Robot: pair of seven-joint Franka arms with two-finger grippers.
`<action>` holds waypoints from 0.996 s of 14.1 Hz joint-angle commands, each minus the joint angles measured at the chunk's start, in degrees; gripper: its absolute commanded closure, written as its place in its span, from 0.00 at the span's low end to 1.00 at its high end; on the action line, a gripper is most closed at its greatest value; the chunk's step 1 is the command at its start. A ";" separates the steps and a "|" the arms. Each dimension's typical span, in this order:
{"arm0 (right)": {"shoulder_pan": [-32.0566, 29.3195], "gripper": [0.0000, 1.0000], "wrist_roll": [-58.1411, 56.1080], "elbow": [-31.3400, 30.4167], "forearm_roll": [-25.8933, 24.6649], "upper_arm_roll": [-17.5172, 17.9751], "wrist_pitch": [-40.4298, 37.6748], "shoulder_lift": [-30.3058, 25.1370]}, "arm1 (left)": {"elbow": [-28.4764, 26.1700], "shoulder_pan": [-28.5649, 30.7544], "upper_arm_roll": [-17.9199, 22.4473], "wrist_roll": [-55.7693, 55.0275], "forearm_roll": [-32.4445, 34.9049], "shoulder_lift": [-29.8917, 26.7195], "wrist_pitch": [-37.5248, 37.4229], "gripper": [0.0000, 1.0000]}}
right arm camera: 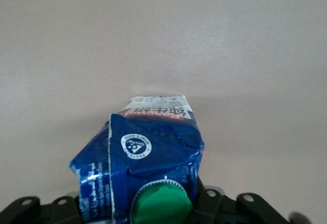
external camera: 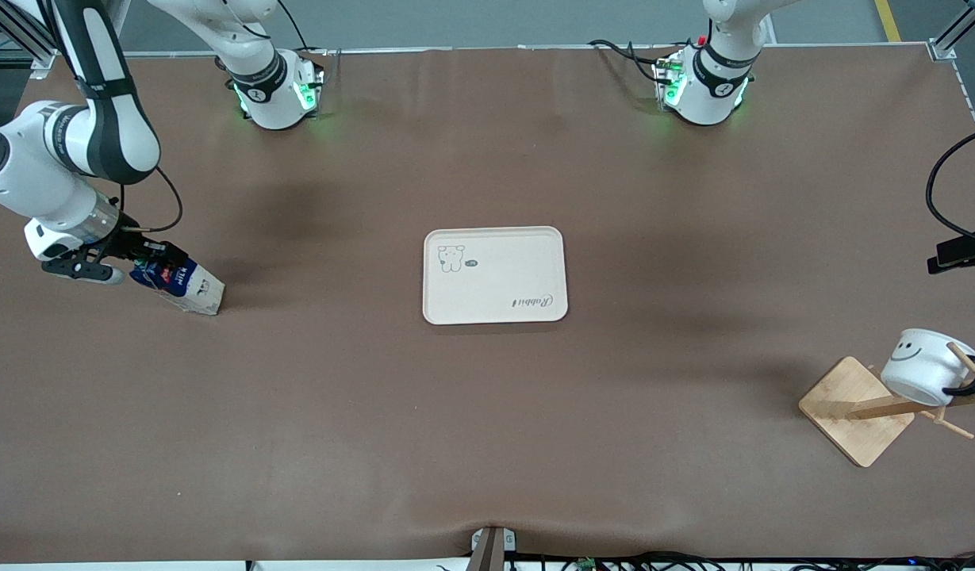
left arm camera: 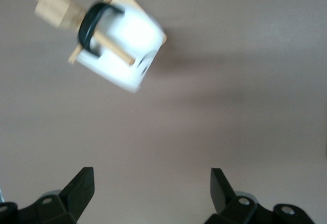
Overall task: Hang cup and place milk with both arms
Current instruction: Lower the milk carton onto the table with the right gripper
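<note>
**Milk pick-up: carton at the right arm's end, tray well apart**

- Right end effector (external camera: 147, 262) is down at the top of the milk (external camera: 182, 287). The carton's base is on the desk (external camera: 487, 444) at the right arm's end. In the right wrist view its green cap and creased blue gable sit close under the wrist. The end effector stands about half open; I cannot tell if the carton is gripped yet.
- Step in hand, as I judge it, is securing the milk for its carry.
- The gable is soft and already dented. The grip would do better square across the ridge, or just below it on the firmer body, and clear of the round cap, which could roll out of a pinch.
- The carton looks tilted in the front view, so lift straight up first. Dragging sideways could tip the base.
- The tray (external camera: 495, 274) lies mid-desk with nothing on it and is the likely drop spot. Carry high enough to clear its rim, set the carton flat and upright, and only then let go.
- The cup (external camera: 922, 366) hangs by its black handle on a peg of the wooden rack (external camera: 852, 412), at the left arm's end and nearer the front camera than the tray. That half looks done.
- Left end effector (left arm camera: 153, 179) is spread wide with nothing in it, over bare desk near the rack. That arm is moving and should keep away from the pegs.
</note>
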 commanded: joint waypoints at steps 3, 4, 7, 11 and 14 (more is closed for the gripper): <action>-1.01 0.14 -2.73 -1.88 -0.71 0.80 0.46 -1.46 | -0.77 0.33 -2.91 -12.38 0.01 -2.10 -1.35 0.00; -0.93 0.14 -2.73 -1.71 -0.62 0.80 0.46 -1.46 | -0.77 0.33 -3.35 -13.61 0.01 -2.19 -1.43 0.00; -0.66 0.05 -2.64 -1.27 -0.62 0.89 0.11 -1.46 | -0.59 0.07 -4.23 -17.74 0.18 -3.15 -2.31 0.00; -0.31 0.00 -2.02 0.74 -0.44 1.24 -0.42 -1.46 | -0.24 -0.46 -5.55 -17.15 -0.08 -3.15 -2.05 0.00; 0.74 0.00 -2.29 6.52 -0.44 1.24 -11.96 -1.55 | 0.11 -0.90 -5.91 -16.00 -0.08 -3.15 -1.87 0.00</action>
